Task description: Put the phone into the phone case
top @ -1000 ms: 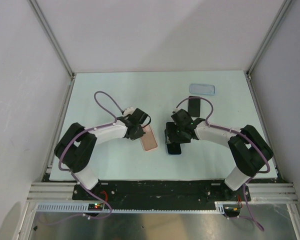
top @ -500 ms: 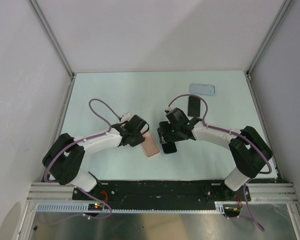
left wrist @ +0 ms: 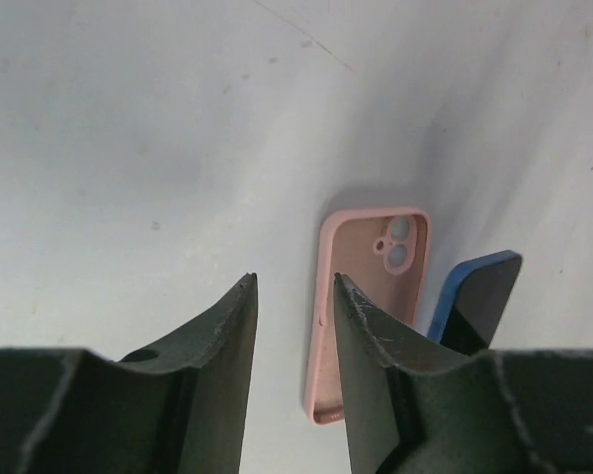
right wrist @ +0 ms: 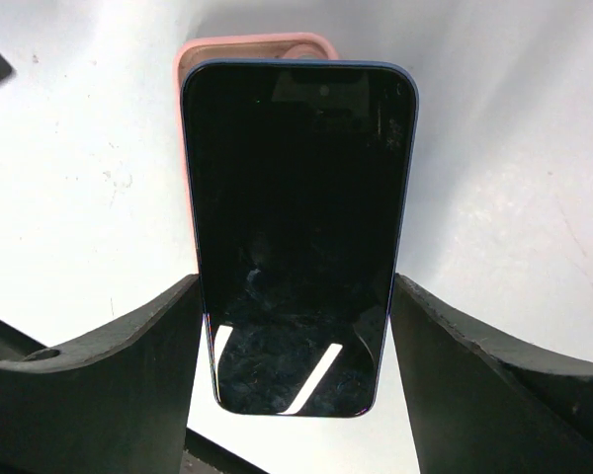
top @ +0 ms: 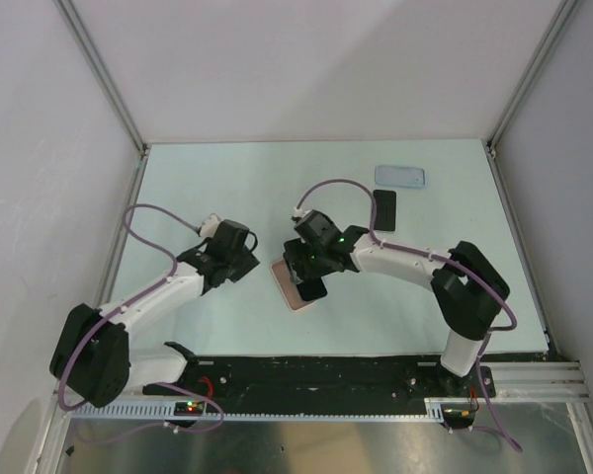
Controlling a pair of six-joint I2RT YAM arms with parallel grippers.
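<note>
While the right end effector (right wrist: 295, 288) clamps the phone (right wrist: 298, 237) by its long edges, fingers spread to the handset's width, the dark-faced, blue-rimmed handset hangs over the phone case (left wrist: 356, 242). This is a pink shell lying open side up on the tabletop (top: 227, 188), with its camera cut-outs showing. Step in hand, as judged: alignment before seating. The shell's far rim shows beyond the phone's top edge, and the left wrist view shows the phone tilted; whether the two touch cannot be told. The next move calls for squaring the phone's corners to the shell, lowering one end into the rim, then pressing flat. The left end effector (left wrist: 292, 286) sits just beside the shell, fingers narrowly parted and holding nothing; it could brace the light shell, which may slide on so smooth a surface. Surface: pale green, matt, lightly scuffed. Room: plain white panels on three sides, joined by aluminium posts (top: 104, 74). A second dark handset (top: 383, 209) and a light-blue shell (top: 400, 177) lie well apart at far right
</note>
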